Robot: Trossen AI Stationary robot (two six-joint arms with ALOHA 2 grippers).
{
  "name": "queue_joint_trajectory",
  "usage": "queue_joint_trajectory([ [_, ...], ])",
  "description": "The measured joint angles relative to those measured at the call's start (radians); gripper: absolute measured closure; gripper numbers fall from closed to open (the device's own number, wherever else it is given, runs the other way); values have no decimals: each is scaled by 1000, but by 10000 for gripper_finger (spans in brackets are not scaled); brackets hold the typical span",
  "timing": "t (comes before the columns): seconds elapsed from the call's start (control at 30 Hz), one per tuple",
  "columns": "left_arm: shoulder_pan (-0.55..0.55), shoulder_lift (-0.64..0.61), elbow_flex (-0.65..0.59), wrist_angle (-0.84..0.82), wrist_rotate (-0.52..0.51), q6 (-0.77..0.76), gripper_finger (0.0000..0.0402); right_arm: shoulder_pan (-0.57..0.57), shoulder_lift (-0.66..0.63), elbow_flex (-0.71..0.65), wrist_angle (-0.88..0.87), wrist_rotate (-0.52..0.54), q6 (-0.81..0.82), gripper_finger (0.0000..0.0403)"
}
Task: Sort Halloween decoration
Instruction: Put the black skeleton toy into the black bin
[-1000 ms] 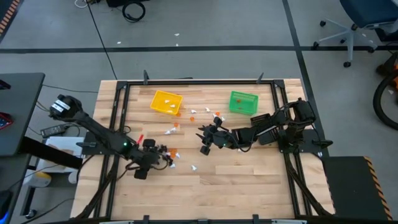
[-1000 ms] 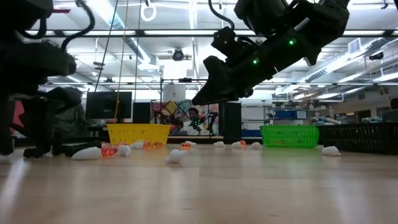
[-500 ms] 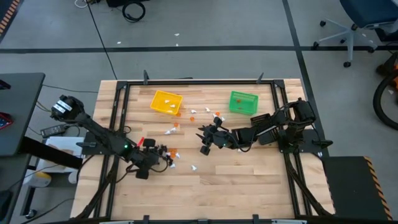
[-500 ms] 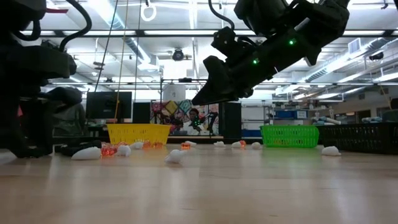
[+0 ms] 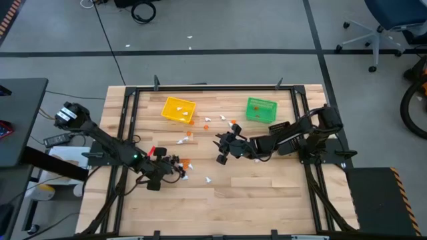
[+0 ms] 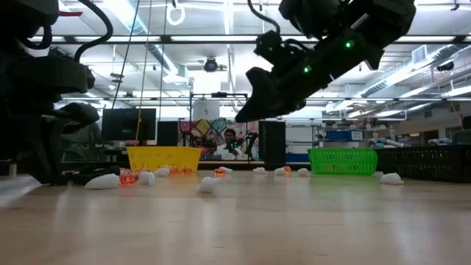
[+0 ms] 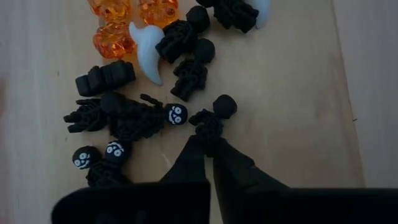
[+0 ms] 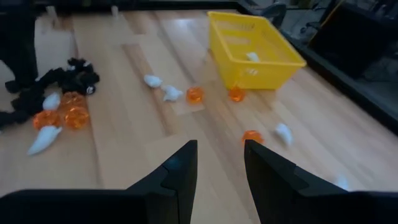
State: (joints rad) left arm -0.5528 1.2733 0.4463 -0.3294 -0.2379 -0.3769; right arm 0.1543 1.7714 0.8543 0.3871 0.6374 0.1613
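The Halloween decoration is strewn over the wooden table: black skeleton figures, orange pumpkins and white ghosts in a pile at the near left, and more between the bins. My left gripper is down at this pile, shut on one black skeleton. My right gripper hangs above the table's middle, open, with nothing between its fingers. My left gripper pinches the black skeleton's lower body between its two fingertips. The skeleton's round head points away from the fingers. The figure appears to lie on the wood beside the other black figures.
A yellow bin with a white piece inside stands at the far left, a green bin at the far right. Loose white and orange pieces lie in front of the yellow bin. Bare wood lies along the near edge.
My right gripper has drawn a little toward the table's right edge and slightly up, still open. My left arm has shifted slightly at the pile of trinkets.
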Motion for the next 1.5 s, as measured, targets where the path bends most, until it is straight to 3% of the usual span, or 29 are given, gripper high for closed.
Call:
queue_joint_trajectory([
  [0.23, 1, -37, 70, -18, 21, 23, 401, 43, -138, 0, -113, 132, 16, 266],
  [0.47, 58, -27, 129, 49, -7, 160, 401, 102, -270, 0, -301, 271, 105, 266],
  [0.73, 224, 15, 132, 308, -9, 355, 401, 159, -389, 0, -458, 347, 201, 266],
  [1.1, 415, 217, 196, 708, -12, 511, 401, 217, -528, 0, -453, 448, 140, 266],
  [1.27, 458, 350, 340, 730, -11, 588, 401, 233, -575, 0, -458, 431, 116, 266],
  [1.43, 486, 442, 485, 638, -11, 631, 401, 235, -570, 0, -561, 178, 118, 266],
  [1.5, 492, 469, 526, 626, -11, 641, 401, 228, -546, 0, -599, 130, 155, 266],
])
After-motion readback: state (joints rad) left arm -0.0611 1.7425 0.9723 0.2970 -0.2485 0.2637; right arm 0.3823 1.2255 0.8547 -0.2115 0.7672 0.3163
